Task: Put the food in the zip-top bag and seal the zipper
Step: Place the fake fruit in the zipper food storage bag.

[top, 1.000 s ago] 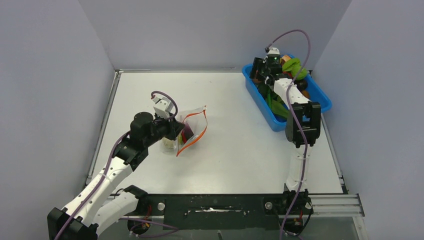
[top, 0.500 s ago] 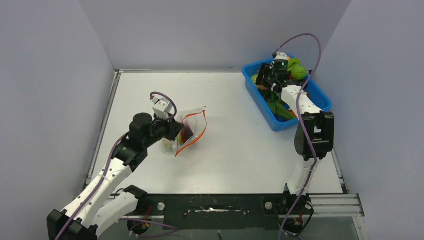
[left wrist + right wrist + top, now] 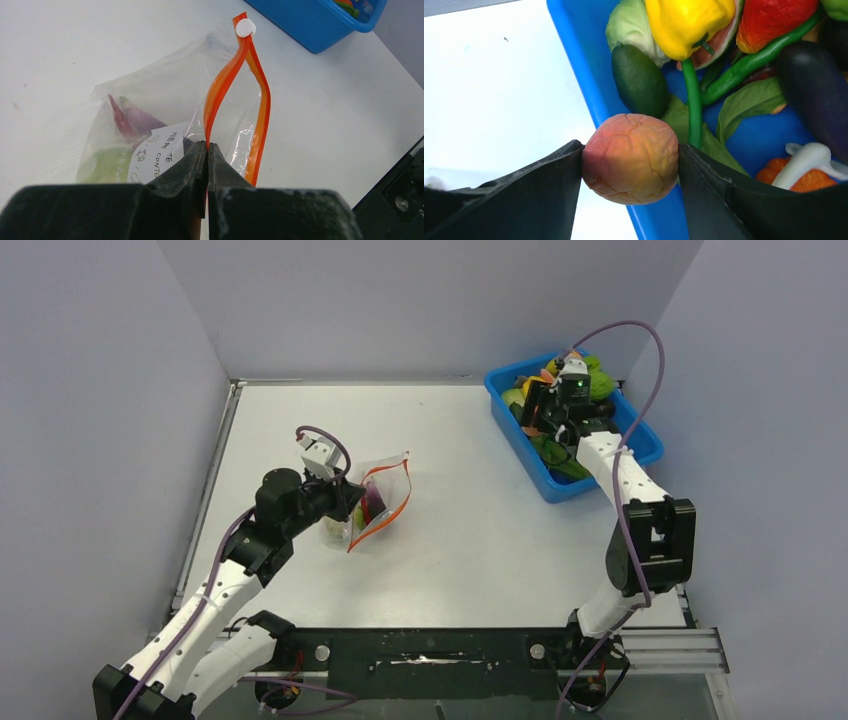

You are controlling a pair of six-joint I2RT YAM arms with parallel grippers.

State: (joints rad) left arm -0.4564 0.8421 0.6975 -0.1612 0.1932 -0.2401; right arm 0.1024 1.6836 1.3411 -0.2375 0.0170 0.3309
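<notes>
The clear zip-top bag (image 3: 378, 502) stands on the white table left of centre, mouth open, with a purple eggplant (image 3: 137, 119) and a green piece (image 3: 102, 163) inside. My left gripper (image 3: 206, 146) is shut on one side of the orange-red zipper (image 3: 226, 82) and holds it up; a white slider (image 3: 244, 27) sits at the strip's far end. My right gripper (image 3: 630, 156) is shut on an orange peach (image 3: 631, 157) above the near rim of the blue tub (image 3: 520, 445). The right gripper also shows in the top view (image 3: 537, 410).
The blue tub (image 3: 579, 60) at the back right holds a yellow pepper (image 3: 689, 22), a red piece (image 3: 774, 17), a dark green avocado-like piece (image 3: 640, 80), green beans, leaves and a dark eggplant (image 3: 814, 87). Grey walls close in on three sides.
My right arm has drawn back toward me and lifted inside the tub, now holding the peach. My left gripper and the bag have shifted only slightly.
</notes>
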